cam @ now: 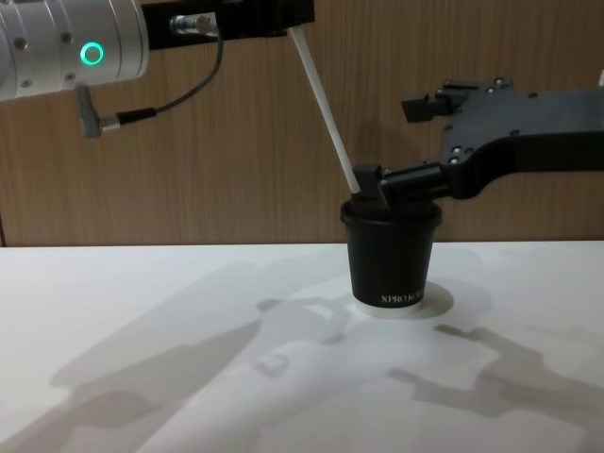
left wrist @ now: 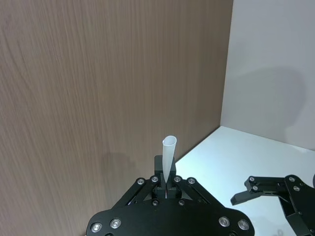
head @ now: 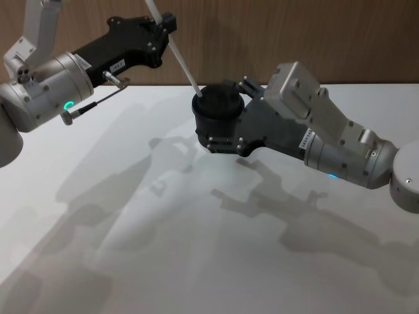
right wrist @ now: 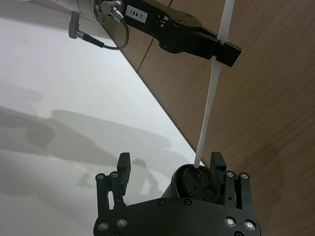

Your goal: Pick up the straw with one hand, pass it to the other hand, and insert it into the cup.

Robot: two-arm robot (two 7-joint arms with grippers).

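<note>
The white straw [head: 175, 50] slants down from my left gripper [head: 167, 26], which is shut on its upper part; in the left wrist view the straw's open top [left wrist: 170, 150] sticks out above the fingers. Its lower tip rests on the lid of the black cup [cam: 391, 255], near the lid's edge. The cup [head: 219, 110] stands upright on the white table by the back wall. My right gripper [right wrist: 170, 164] is open at lid height, one finger on each side of the cup [right wrist: 194, 183], with a gap on the wider side.
The wooden wall [head: 275, 39] runs right behind the cup and both grippers. The white table [head: 196, 248] stretches toward me, crossed by the arms' shadows. The left arm's thin cable [cam: 179, 94] hangs below its wrist.
</note>
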